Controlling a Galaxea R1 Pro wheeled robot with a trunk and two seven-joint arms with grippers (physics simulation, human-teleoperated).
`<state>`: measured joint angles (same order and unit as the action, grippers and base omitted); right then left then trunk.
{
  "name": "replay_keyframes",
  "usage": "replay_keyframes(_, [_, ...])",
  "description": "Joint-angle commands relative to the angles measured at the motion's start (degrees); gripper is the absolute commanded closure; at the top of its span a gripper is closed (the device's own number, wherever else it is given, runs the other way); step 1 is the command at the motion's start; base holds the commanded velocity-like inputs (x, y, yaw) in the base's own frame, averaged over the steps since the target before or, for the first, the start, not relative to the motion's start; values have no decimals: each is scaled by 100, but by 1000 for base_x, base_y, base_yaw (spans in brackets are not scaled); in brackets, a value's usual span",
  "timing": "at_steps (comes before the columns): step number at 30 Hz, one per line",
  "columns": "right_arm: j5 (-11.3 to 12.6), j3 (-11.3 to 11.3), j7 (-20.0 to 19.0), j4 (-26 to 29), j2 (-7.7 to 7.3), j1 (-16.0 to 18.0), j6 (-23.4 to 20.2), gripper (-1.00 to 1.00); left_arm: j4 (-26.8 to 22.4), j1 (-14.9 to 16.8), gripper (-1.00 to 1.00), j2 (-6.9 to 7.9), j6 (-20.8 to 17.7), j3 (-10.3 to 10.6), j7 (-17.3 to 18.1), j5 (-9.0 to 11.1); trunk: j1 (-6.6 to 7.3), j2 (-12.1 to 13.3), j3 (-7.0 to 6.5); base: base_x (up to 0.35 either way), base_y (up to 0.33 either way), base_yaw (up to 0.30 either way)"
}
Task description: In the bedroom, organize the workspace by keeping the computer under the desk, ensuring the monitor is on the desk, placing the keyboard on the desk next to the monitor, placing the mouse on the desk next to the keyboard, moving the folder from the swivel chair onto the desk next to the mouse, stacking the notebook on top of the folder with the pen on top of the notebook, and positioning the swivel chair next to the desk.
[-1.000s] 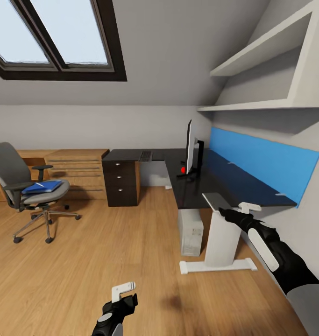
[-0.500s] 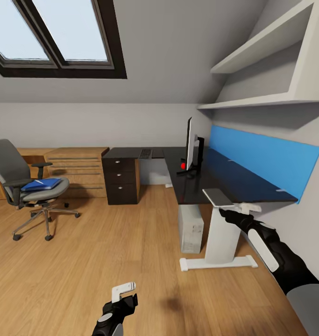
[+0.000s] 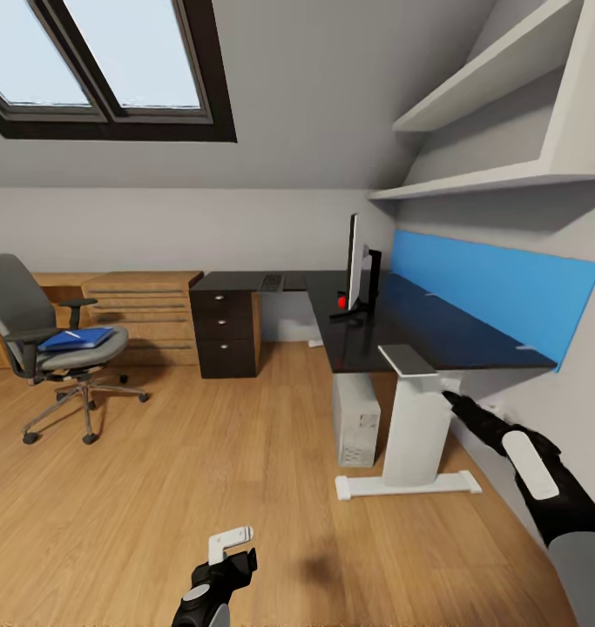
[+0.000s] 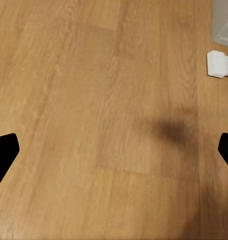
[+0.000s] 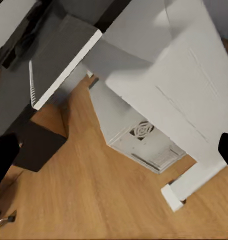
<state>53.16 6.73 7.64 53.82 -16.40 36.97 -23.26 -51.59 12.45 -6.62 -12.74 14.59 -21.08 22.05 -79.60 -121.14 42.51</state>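
Note:
The black-topped desk [image 3: 436,335] runs along the right wall on a white leg [image 3: 415,431]. On it the monitor [image 3: 356,270] stands edge-on, and the keyboard [image 3: 271,281] lies at the far corner. Under it is the pale computer [image 3: 356,420], also close in the right wrist view [image 5: 139,132]. At the left, the swivel chair [image 3: 23,335] carries the blue folder [image 3: 77,339] with a thin white pen [image 3: 70,334] on top. My right gripper [image 3: 454,399] is open beside the desk leg [image 5: 174,80], below the top's edge. My left gripper [image 3: 234,557] hangs open over bare floor.
A black three-drawer unit [image 3: 227,335] stands under the desk's far end, next to a light-wood drawer chest [image 3: 140,313]. White shelves [image 3: 497,178] and a blue wall panel [image 3: 497,292] are above the desk. The desk's white foot [image 3: 406,485] lies on the wood floor [image 3: 201,470].
The camera has shifted a little. My right arm has dropped from the desk top's edge to below it, beside the white leg. The left arm has stayed still.

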Motion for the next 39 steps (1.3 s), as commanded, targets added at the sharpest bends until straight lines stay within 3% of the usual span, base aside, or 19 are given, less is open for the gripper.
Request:
replay_keyframes(1, [315, 136, -39, -66, -8, 3, -21, -100, -9, 4, -100, 3, -17, 18, -45, 46, -22, -45, 25, 0, 0, 0])
replay_keyframes(3, [633, 315, -370, -218, -17, 3, -17, -100, -13, 4, -100, 3, -17, 23, -45, 45, -44, -85, 43, 0, 0, 0])
replay_keyframes(4, [679, 349, -540, -268, -21, 3, -16, -100, -15, 4, -100, 3, -17, 24, -45, 43, -44, -85, 43, 0, 0, 0])
replay_keyframes(5, [768, 457, -1135, -394, -30, 3, -25, -100, -21, 4, -100, 6, -17, 25, -45, 40, -44, -85, 43, 0, 0, 0])
replay_keyframes(9, [842, 613, -2156, -798, -60, 3, -80, -100, -25, 4, -100, 9, -18, 26, -45, 37, -44, -85, 43, 0, 0, 0])
replay_keyframes(12, [962, 658, -2459, -1283, -162, 5, -240, -100, -26, 4, -100, 5, -15, 32, -45, 36, -44, -85, 43, 0, 0, 0])
replay_keyframes(21, [1766, 669, -2599, -1618, -334, 9, -505, -100, -27, 4, -100, 21, -13, 24, -45, 37, -44, -85, 43, 0, 0, 0])
replay_keyframes(28, [1846, 665, -2595, -1629, -352, 8, -490, -100, -27, 4, -100, 34, -6, 25, -38, 29, -44, -85, 43, 30, 0, 0])
replay_keyframes(39, [1847, 659, -2585, -1659, -345, 9, -487, -100, -27, 4, -100, 38, 0, 27, -37, 27, -44, -85, 43, 292, -14, 0])
